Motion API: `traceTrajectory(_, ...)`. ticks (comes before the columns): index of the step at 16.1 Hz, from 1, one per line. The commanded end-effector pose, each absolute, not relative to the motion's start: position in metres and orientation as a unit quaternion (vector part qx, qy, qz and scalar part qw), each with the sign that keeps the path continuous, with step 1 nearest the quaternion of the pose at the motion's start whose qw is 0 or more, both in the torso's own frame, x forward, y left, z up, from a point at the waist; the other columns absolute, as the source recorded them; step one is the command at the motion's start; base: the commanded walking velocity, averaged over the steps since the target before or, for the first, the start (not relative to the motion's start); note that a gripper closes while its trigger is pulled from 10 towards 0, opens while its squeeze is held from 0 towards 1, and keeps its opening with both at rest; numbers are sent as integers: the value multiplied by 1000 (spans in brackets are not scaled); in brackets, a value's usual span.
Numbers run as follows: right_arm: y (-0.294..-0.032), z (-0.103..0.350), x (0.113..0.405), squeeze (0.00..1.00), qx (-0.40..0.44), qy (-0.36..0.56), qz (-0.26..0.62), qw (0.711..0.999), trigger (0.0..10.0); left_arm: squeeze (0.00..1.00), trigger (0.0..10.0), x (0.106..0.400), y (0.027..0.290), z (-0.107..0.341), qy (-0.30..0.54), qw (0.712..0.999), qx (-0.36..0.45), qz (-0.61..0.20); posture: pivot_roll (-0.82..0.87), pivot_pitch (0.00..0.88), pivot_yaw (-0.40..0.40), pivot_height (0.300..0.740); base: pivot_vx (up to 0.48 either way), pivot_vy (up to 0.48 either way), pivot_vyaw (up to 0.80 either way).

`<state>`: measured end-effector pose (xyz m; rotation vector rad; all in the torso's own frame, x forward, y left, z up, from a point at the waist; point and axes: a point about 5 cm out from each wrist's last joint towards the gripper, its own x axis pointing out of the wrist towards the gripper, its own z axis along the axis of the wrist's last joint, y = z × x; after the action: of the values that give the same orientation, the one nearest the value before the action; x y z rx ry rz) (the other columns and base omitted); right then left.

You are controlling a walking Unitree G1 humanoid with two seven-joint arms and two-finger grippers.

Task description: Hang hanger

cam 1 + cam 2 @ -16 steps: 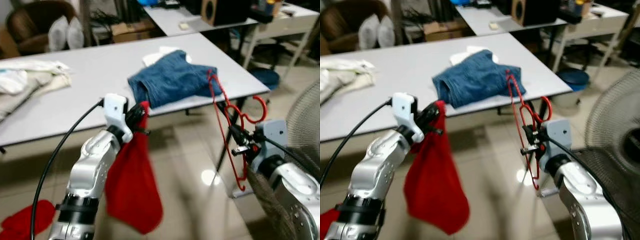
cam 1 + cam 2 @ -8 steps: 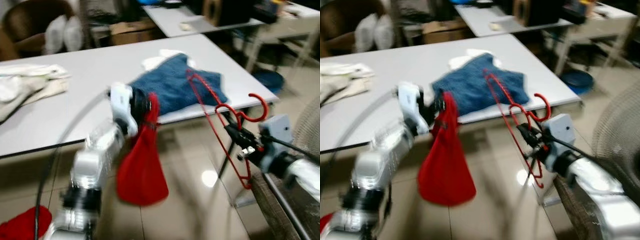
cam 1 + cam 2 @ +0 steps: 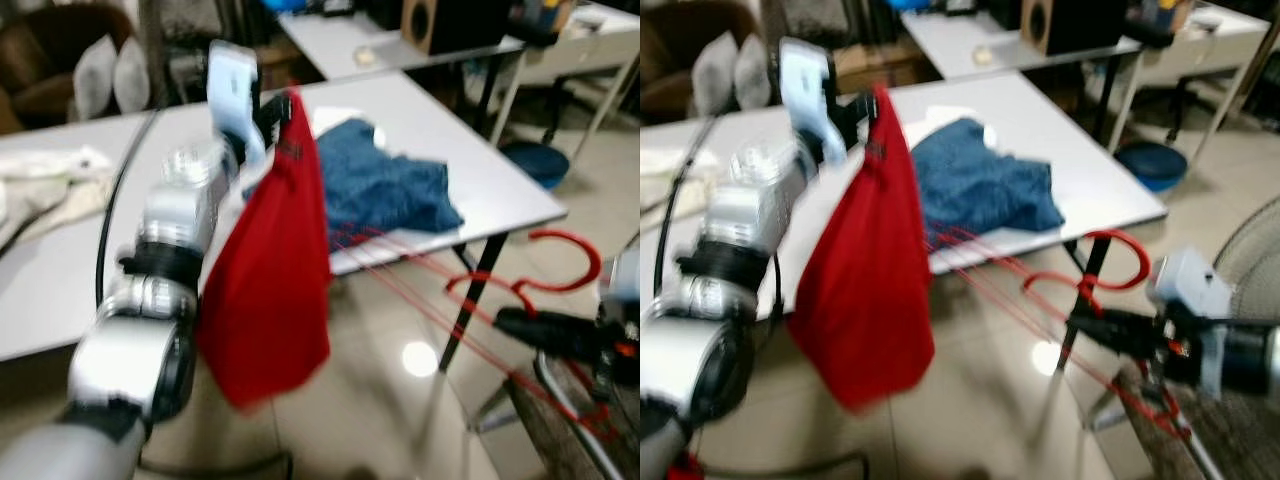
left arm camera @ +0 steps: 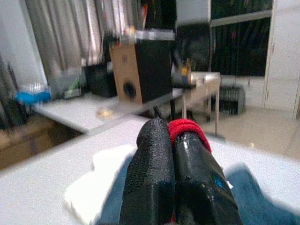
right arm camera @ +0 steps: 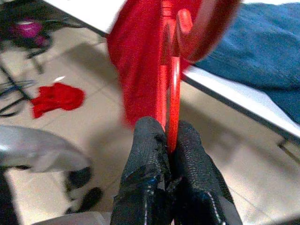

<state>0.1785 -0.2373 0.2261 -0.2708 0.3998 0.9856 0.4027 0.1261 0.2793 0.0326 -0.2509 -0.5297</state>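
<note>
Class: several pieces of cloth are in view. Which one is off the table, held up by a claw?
The red cloth, pinched at its top edge by the left claw and hanging free. The blue garment and the pale cloth lie on the table.

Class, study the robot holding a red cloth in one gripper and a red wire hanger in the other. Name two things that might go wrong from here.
1. The left gripper pinches only the top edge of the red cloth; it might slip free, like the red cloth on the floor.
2. The right gripper holds the thin red wire hanger by one wire, so it may twist or snag the blue denim garment at the white table edge.
</note>
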Motion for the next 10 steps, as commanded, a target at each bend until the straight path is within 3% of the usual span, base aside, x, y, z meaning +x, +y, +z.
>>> traceTrajectory(1, -223, 234, 176, 0, -131, 173, 516, 829, 10000, 0, 10000, 405, 148, 299, -156, 959, 14, -236, -256, 0, 80, 740, 356, 0, 0)
traceTrajectory(4, -216, 235, 187, 0, -135, 168, 547, 809, 10000, 0, 10000, 405, 141, 329, -198, 944, 8, -264, -214, 0, 62, 740, 355, 0, 0)
traceTrajectory(7, -211, 227, 221, 0, -180, 170, 552, 796, 10000, 0, 10000, 395, 139, 365, -246, 919, 5, -308, -184, 0, 41, 740, 360, 0, 0)
traceTrajectory(10, -205, 231, 264, 0, -218, 126, 514, 820, 10000, 0, 10000, 379, 144, 381, -261, 897, -1, -357, -177, 0, 28, 740, 356, 0, 0)
